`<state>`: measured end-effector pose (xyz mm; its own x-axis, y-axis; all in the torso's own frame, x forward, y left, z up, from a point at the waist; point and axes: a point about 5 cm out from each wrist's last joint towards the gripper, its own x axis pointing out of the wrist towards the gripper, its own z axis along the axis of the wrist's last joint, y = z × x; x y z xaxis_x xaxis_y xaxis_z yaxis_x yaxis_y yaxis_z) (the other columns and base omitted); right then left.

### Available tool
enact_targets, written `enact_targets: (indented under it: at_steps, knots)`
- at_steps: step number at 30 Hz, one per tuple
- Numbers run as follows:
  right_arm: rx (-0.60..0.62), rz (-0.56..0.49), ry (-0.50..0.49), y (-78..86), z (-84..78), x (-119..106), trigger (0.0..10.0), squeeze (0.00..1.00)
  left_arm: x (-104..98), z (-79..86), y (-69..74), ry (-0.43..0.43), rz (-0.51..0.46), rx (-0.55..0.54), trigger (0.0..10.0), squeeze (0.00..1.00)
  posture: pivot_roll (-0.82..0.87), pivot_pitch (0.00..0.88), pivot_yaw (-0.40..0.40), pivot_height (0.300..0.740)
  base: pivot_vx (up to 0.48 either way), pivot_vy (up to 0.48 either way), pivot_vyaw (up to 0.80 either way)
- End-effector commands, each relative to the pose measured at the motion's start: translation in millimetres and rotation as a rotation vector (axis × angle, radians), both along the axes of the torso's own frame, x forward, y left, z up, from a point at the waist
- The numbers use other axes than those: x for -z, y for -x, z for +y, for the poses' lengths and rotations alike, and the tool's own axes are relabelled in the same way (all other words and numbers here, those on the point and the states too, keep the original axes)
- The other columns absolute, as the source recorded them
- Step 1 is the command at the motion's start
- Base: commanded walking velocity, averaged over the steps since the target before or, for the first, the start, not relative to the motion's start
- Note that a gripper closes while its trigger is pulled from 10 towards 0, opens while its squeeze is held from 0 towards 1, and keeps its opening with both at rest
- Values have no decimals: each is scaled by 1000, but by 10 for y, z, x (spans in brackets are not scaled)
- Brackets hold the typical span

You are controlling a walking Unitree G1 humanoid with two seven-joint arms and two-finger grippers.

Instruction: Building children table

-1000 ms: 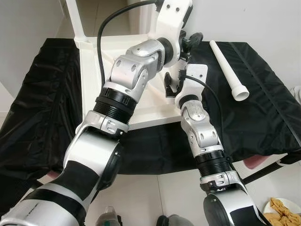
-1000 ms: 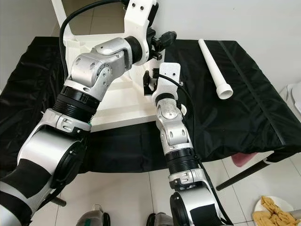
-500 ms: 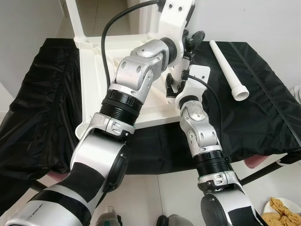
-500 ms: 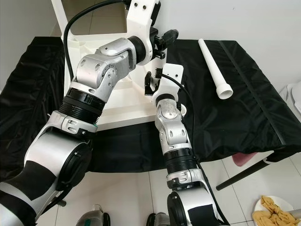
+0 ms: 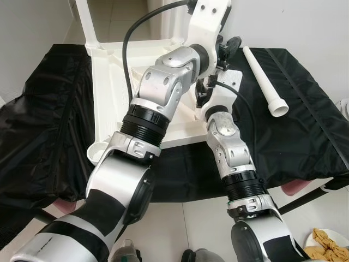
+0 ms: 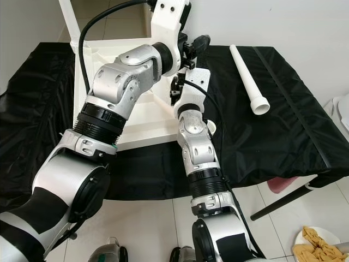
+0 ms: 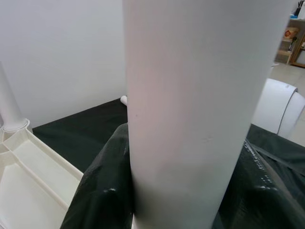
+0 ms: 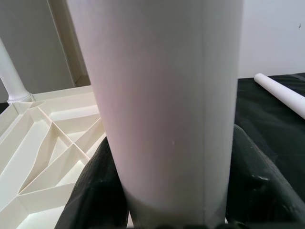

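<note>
Lying upside down on the black-draped bench, the white tabletop [image 5: 109, 82] has one leg [image 7: 9, 107] upright in its far left corner. The left gripper [image 6: 188, 52] and right gripper [image 6: 175, 90] both clamp an upright table leg [image 8: 162, 95]. A spare leg [image 5: 265, 79] lies well apart, rightward.

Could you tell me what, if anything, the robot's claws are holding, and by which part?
Both the left claw and right claw grip one upright white plastic table leg around its round shaft.
</note>
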<state>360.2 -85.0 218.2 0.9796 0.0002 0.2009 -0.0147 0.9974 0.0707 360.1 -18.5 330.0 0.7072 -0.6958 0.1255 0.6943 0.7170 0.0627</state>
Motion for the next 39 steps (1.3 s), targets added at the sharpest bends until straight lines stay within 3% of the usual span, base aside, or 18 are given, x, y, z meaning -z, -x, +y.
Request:
enact_targets:
  at_steps: [1,11,12,13,15,16,28,30,31,39]
  knots:
    - [6,-6,-22,-17,-9,-25,10000,0,-81,119,-73,52,4,-286,10000,0,33,22,-24,740,0,0,0]
    - [9,13,-43,-24,-10,8,10000,0,-90,128,-74,52,1,-293,10000,0,38,24,-20,740,0,0,0]
    - [13,12,-43,-22,-11,10,10000,1000,-92,129,-72,52,1,-293,10000,0,39,26,-21,740,0,0,0]
    - [16,11,-42,-21,-13,12,10000,67,-93,129,-71,52,1,-294,10000,0,39,26,-21,740,0,0,0]
    - [19,12,-42,-21,-15,14,10000,67,-94,129,-70,51,1,-294,10000,0,39,27,-21,740,0,0,0]
    - [21,13,-42,-21,-20,15,10000,0,-94,128,-69,51,1,-295,10000,0,39,27,-22,740,0,0,0]
    - [9,40,-74,-33,-16,51,10000,0,-105,126,-68,48,-3,-298,10000,0,41,22,-26,740,0,0,0]
    - [7,42,-77,-32,-16,57,9412,0,-108,126,-67,49,-4,-298,10000,0,41,22,-26,740,0,0,0]
    - [1,47,-89,-33,-15,67,0,0,-113,126,-65,50,-6,-301,10000,0,41,22,-28,740,0,0,0]
    - [1,72,-136,-46,-42,94,0,0,-128,123,-59,49,-15,-310,10000,0,39,25,-29,740,0,0,0]
